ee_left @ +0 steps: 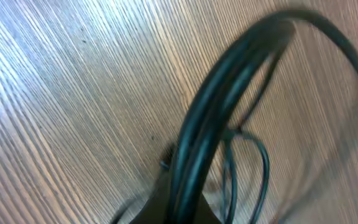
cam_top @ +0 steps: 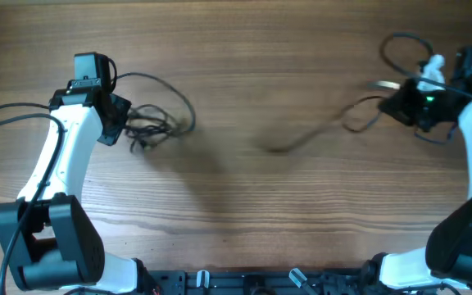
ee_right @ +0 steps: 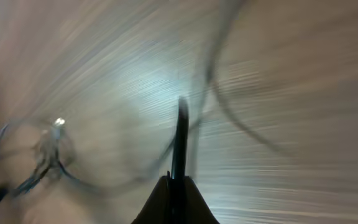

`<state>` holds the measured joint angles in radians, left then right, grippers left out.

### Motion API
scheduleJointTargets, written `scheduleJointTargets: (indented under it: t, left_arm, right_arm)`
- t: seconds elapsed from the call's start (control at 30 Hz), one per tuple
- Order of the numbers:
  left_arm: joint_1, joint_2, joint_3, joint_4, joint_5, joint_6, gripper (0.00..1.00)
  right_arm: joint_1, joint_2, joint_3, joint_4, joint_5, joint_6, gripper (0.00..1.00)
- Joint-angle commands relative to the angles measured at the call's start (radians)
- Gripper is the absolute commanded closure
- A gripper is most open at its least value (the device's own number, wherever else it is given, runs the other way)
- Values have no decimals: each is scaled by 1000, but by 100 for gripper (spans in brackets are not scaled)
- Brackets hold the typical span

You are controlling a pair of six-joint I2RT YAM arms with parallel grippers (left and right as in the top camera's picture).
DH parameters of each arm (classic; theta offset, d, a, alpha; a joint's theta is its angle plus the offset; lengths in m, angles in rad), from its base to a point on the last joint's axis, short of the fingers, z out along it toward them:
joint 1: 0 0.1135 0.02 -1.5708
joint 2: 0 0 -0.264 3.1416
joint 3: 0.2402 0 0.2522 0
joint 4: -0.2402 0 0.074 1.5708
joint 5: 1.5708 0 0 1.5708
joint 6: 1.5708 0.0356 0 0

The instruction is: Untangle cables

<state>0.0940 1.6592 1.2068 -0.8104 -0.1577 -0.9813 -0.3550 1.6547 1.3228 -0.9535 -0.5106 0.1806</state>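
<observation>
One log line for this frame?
left gripper: shut on coil | right gripper: shut on strand | strand: blurred, stretched across table

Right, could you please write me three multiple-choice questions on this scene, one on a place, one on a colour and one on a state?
1. Where does the tangled bunch of cables lie?
A. dead centre in the overhead view
B. right beside the left gripper
C. at the bottom edge of the overhead view

2. What colour are the cables?
A. white
B. red
C. black

3. How does the left gripper stand?
A. shut on the cables
B. wide open, holding nothing
C. out of every view

Answers:
1 B: the overhead view shows the bunch at that gripper's tip, on the left.
2 C: they look black from overhead and very dark in the left wrist view.
3 A: the left wrist view shows the cords running up out of its closed fingers.
</observation>
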Motion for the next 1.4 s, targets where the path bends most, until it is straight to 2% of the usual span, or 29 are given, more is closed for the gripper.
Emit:
scheduleJointTargets:
  t: [0.0, 0.03, 0.2, 0.3, 0.4, 0.5, 0.53, 0.7, 0.73, 0.87, 0.93, 0.97, 1.03, 1.1, 1.23, 1.37]
  left_arm:
    - [11, 13, -11, -1, -34, 9, 96]
    - [11, 13, -11, -1, -34, 9, 96]
    - [9, 13, -11, 0, 20, 9, 96]
    - [3, 13, -11, 4, 121, 23, 96]
    - [-33, 13, -11, 53, 231, 141, 96]
    - [-97, 13, -11, 106, 372, 267, 96]
    - [-152, 13, -11, 136, 432, 333, 96]
    - [-281, 13, -11, 180, 439, 350, 96]
    - [-295, 13, -11, 183, 435, 350, 96]
    - [-303, 13, -11, 183, 409, 350, 96]
    - [-304, 13, -11, 183, 368, 350, 96]
    - [-304, 13, -11, 183, 366, 350, 96]
    - [-304, 13, -11, 183, 365, 350, 96]
    - [-304, 13, -11, 183, 366, 350, 96]
    - [-304, 13, -11, 183, 366, 350, 96]
    - [-304, 13, -11, 183, 365, 350, 96]
  right_arm:
    - [-53, -24, 8, 3, 343, 111, 96]
    - [-59, -24, 8, 6, 384, 139, 96]
    - [-51, -24, 7, 6, 279, 63, 96]
    - [-51, -24, 4, 18, 280, 29, 96]
    - [-51, -24, 4, 52, 266, 27, 96]
    - [-50, -24, 3, 72, 114, -94, 95]
    - [-50, -24, 3, 82, 118, -103, 95]
    - [-2, -21, 3, 140, 129, -139, 94]
    - [21, -17, 3, 138, 182, -137, 91]
    - [76, 25, 2, 137, 484, -51, 93]
    - [84, 52, 2, 137, 814, 103, 96]
    - [83, 55, 3, 139, 931, 130, 95]
    - [70, 55, 21, 144, 1107, 120, 96]
    - [31, 55, 82, 130, 1236, 34, 96]
    - [-2, 53, 143, 138, 1281, -108, 96]
    - [32, 74, 133, 140, 1051, -103, 96]
